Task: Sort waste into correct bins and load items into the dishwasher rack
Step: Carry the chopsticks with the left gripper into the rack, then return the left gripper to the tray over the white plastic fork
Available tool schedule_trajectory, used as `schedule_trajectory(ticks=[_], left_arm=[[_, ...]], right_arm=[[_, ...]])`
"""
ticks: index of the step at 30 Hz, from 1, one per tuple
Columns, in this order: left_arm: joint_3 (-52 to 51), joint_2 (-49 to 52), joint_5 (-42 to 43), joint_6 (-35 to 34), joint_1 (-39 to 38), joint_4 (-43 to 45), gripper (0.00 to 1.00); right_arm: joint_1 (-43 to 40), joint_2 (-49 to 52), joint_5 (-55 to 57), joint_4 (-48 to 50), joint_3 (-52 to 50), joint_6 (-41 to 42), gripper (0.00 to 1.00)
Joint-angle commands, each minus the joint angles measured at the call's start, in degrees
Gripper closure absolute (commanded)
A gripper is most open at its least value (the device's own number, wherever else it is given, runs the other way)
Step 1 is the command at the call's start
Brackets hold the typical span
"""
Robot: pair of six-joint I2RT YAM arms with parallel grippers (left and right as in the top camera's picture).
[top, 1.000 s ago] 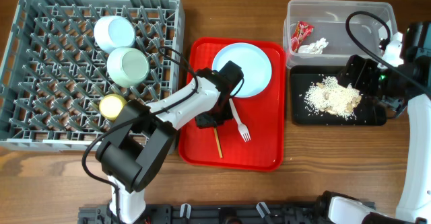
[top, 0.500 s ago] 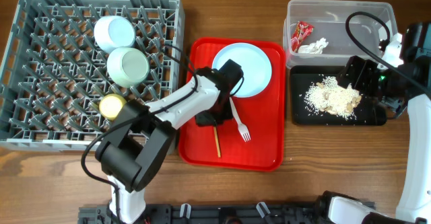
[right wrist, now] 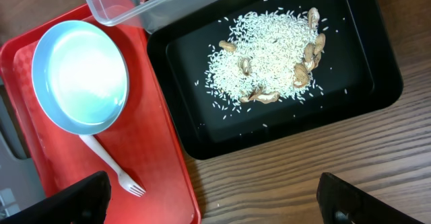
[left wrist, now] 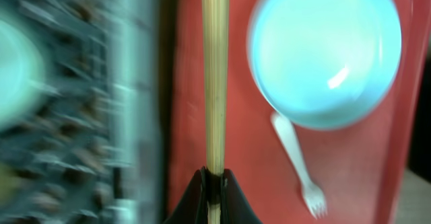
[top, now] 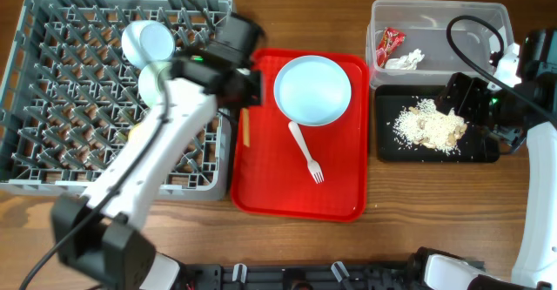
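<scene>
Risen off the red flat tray [top: 341, 196], my left hand [left wrist: 214, 178] clamps the thin wooden chopstick [left wrist: 214, 76] partway along above the tray's edge; light, stiff, may swivel.

Left wrist view: motion blur smeared the large square grey plastic rack [left wrist: 81, 116] beyond any peg detail. The thin wooden chopstick [left wrist: 214, 76] ran out past the top edge, and its lower part ran on past the left gripper's fingertips toward the bottom edge.

Overhead view: the left arm covered part of one pale mint-white bowl [top: 150, 85].

Right wrist view: the top edge cut off the clear plastic rectangular tub [right wrist: 128, 5]. The bottom edge cut off the right gripper [right wrist: 219, 198], leaving only two dark tips visible.
</scene>
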Motion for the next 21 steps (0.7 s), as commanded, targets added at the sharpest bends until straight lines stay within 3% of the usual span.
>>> schedule_trajectory(ticks=[1,9,18,21], left_arm=[[0.8,-2.8,-3.4,8.4,5.9,2.2,0.96],[0.3,1.0,-3.4,9.9,12.7,6.4,0.96],[0.3,7.8,-3.4,9.9,13.1,8.1,0.95],[0.3,8.4,-3.4,9.9,13.1,8.7,0.63]], right_arm=[[-0.1,0.3,-1.0,-0.1,-0.5,-0.7,0.02],[-0.1,0.3,-1.0,-0.1,-0.5,-0.7,0.02],[-0.1,0.3,-1.0,-0.1,-0.5,-0.7,0.02],[-0.1,0.3,-1.0,-0.1,-0.5,-0.7,0.02]])
